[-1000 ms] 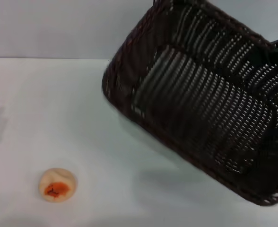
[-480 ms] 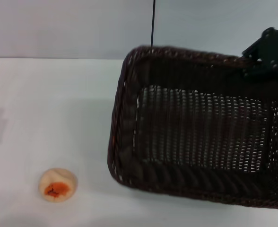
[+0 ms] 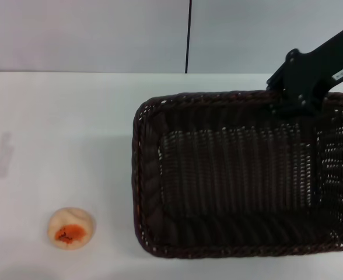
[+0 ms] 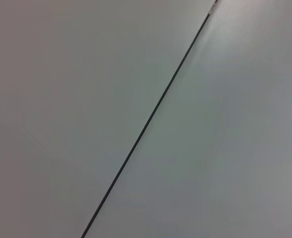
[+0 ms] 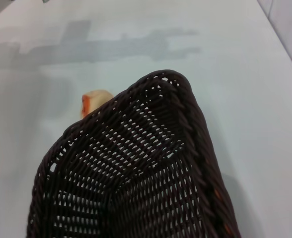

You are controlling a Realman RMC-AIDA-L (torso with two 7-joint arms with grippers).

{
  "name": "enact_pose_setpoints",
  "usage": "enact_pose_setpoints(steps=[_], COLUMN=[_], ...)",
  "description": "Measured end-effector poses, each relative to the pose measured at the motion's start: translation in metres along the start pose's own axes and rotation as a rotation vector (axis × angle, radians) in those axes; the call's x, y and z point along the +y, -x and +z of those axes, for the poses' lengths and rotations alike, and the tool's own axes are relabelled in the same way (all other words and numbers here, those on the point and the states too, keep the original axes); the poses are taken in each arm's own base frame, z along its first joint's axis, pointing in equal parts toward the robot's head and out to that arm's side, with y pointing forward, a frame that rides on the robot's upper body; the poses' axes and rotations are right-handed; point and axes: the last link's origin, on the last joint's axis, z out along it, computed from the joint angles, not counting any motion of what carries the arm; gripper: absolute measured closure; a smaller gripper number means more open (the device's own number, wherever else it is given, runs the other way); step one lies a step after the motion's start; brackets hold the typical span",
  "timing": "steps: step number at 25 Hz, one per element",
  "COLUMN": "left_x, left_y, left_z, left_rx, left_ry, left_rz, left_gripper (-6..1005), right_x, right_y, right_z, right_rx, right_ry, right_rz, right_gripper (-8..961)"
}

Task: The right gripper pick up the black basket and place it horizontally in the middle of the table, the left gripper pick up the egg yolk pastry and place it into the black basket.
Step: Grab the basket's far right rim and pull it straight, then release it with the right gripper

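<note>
**Table holdings: basket, arm, pastry**

Item 1. The table point(image 3: 72, 128): plain white top, spanning the head view, backed by a pale wall with one dark vertical seam point(image 3: 189, 35).

Item 2. The black basket point(image 3: 241, 175): large dark woven rectangle, opening upward, long side running across the table. It sits right of centre in the head view, its right end running to the edge of the picture. Braided rim all round; sloping open-weave sides; nothing inside. In the right wrist view one rounded corner of the basket point(image 5: 136, 163) fills the near field.

Item 3. The right gripper point(image 3: 293, 106): black angular arm end with a small white label, reaching in from the upper right and meeting the basket's far rim towards its right end. The rim lies directly at the gripper's tip. The jaws are pinching the rim.

Item 4. The egg yolk pastry point(image 3: 71, 227): small round pale bun with an orange-red patch, on the table near the front left, well apart from the basket. In the right wrist view the pastry point(image 5: 94, 100) peeks past the basket's corner.

Item 5. The left gripper: not in sight; its wrist camera shows only the pale wall and seam.
</note>
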Motion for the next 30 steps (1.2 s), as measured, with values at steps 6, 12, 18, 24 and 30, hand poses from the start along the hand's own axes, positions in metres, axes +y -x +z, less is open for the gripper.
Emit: enact_pose_setpoints(steps=[6, 12, 18, 24, 30], left_x=[0.001, 0.002, 0.004, 0.005, 0.008], left_y=[-0.001, 0.000, 0.003, 0.001, -0.001], left_z=[-0.005, -0.008, -0.008, -0.012, -0.018], left_rx=[-0.007, -0.015, -0.029, -0.028, -0.035], left_ry=[-0.004, -0.006, 0.007, 0.002, 0.018], left_rz=[-0.006, -0.013, -0.033, -0.035, -0.047], left_gripper=[280, 282, 283, 284, 286], right_x=[0.002, 0.002, -0.002, -0.008, -0.006], right_y=[-0.002, 0.000, 0.004, 0.005, 0.011], right_z=[0.015, 0.021, 0.023, 0.016, -0.004], right_rx=[-0.022, -0.040, -0.041, -0.062, -0.171], right_ry=[0.021, 0.006, -0.028, -0.093, -0.169], right_rz=[-0.027, -0.053, -0.070, -0.072, -0.122], right_gripper=[785, 789, 643, 559, 559])
